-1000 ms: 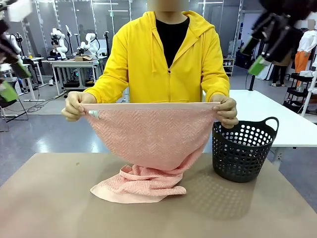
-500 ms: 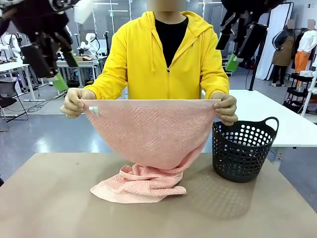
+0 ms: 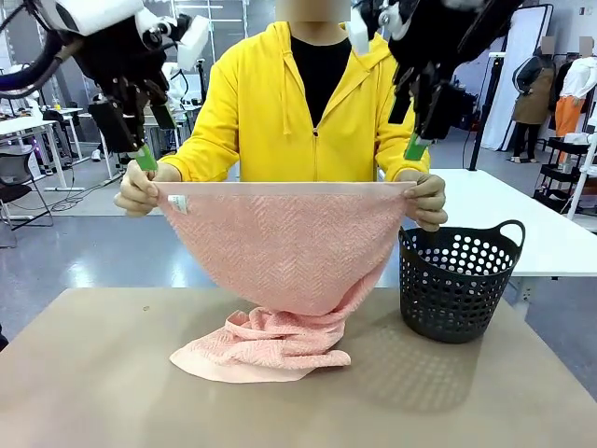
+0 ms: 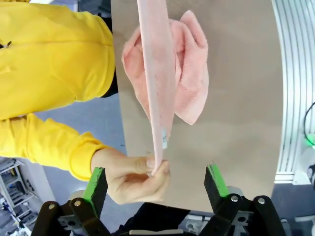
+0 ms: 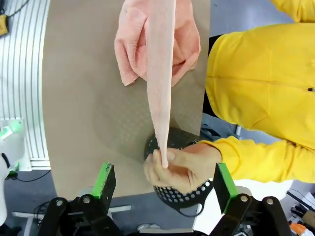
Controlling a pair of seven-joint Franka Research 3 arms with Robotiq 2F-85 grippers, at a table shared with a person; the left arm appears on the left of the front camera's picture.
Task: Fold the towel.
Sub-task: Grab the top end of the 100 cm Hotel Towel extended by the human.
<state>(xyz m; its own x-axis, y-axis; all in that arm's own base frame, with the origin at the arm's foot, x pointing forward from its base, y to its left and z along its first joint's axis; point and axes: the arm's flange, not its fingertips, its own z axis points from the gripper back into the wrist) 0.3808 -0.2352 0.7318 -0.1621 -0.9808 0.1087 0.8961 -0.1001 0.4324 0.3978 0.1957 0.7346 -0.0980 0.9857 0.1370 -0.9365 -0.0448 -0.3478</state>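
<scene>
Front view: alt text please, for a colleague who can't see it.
A person across the table holds the pink towel stretched by its top corners, its lower end piled on the table. The left gripper and right gripper, both open, hang just above the person's hands; a dark basket stands on the right.

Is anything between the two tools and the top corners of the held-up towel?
Yes. The person pinches both top corners of the towel: one hand lies right below the open left tool, the other hand below the open right tool. They cover the corners; the hem between them is bare.
</scene>
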